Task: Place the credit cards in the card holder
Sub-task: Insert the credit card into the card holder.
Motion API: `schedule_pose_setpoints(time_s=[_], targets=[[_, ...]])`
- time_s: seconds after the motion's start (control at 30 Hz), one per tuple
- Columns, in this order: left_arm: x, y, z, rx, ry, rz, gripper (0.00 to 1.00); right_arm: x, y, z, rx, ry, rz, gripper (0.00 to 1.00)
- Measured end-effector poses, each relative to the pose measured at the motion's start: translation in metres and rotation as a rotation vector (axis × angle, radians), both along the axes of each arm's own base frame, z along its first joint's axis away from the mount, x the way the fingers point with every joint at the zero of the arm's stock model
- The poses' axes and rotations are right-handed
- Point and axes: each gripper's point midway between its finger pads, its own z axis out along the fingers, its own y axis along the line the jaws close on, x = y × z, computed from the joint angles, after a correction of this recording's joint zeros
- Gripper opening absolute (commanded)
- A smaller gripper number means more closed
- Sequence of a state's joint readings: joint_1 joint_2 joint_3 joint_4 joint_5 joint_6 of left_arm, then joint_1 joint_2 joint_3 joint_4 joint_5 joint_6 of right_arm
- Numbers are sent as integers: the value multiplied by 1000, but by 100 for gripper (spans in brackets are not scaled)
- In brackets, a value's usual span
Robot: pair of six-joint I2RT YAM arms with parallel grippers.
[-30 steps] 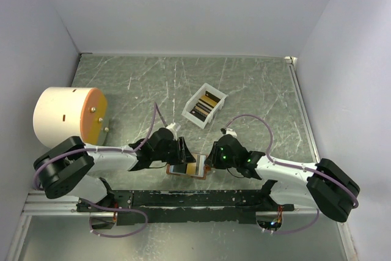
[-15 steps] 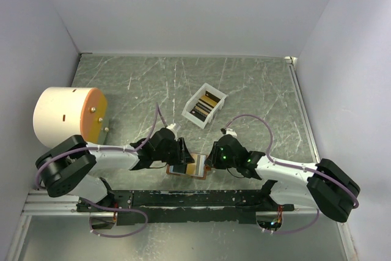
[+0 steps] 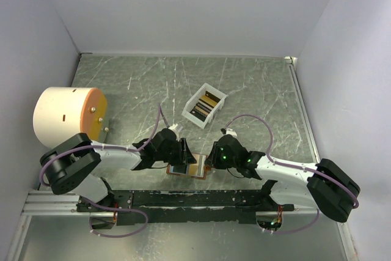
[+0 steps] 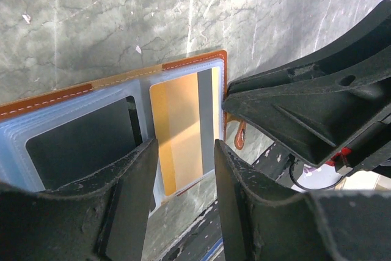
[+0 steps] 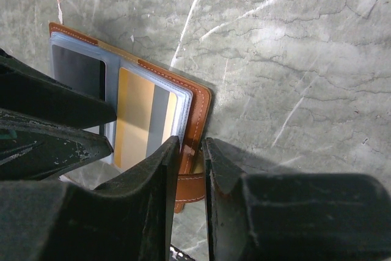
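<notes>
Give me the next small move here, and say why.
Probably lift the left gripper straight up off the holder. Its fingers are open and the gold card looks seated in its pocket, so nothing is left to grip there. The right gripper seems to pinch the holder's tab edge, and more cards lie in the white box.

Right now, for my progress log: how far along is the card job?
Done: a dark card and a gold card sit in pockets of the open card holder. In hand: the left pincer is spread over the gold card; the right pincer seems to pinch the holder's snap tab. Left: more cards lie in the white box.
</notes>
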State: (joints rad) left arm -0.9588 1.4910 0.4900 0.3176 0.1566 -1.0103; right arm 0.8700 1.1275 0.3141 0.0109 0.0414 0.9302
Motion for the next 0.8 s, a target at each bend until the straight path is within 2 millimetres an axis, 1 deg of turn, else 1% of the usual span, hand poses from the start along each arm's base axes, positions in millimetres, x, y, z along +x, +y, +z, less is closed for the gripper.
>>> schedule_pose_setpoints(time_s=[0.47,0.8], targets=[[1,-7,0,-29,6,-1,52,1,1,0,-1,-8,7,23],[1,-9,1,-46,0,-4,53,3,2,0,-2,-23,18,23]])
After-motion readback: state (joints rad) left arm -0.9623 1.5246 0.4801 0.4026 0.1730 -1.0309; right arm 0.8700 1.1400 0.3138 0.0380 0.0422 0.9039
